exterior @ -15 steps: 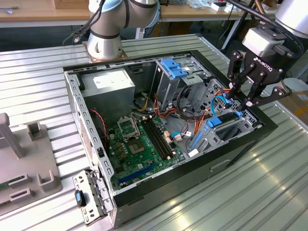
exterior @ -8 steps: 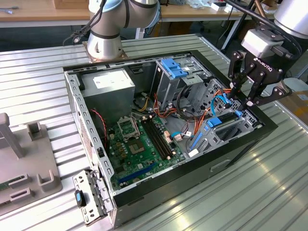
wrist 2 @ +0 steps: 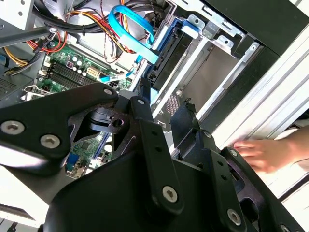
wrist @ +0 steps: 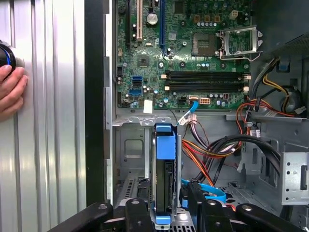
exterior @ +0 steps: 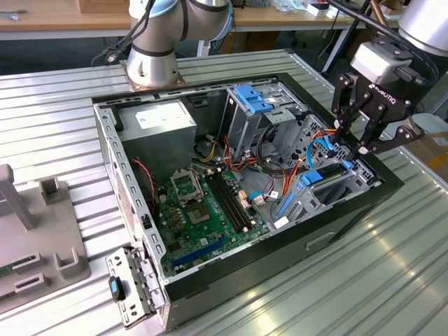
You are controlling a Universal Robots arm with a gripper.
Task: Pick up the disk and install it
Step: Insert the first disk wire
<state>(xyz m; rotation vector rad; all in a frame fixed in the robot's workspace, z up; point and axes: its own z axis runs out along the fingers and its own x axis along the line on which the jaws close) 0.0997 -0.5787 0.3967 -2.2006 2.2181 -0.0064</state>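
The disk stands on edge in its bright blue carrier rail, set down in the drive bay at the corner of the open computer case. In the exterior view the disk sits low at the case's right side. My gripper hangs just above it, open. In the first wrist view the gripper has one black finger on each side of the disk's edge, with small gaps. In the second wrist view the gripper points at the disk.
A grey power-supply box, the green motherboard, an upright metal cage with a blue bracket and loose cables crowd the case. A person's hand rests on the ribbed table beside the case. A grey fixture stands at the exterior view's left.
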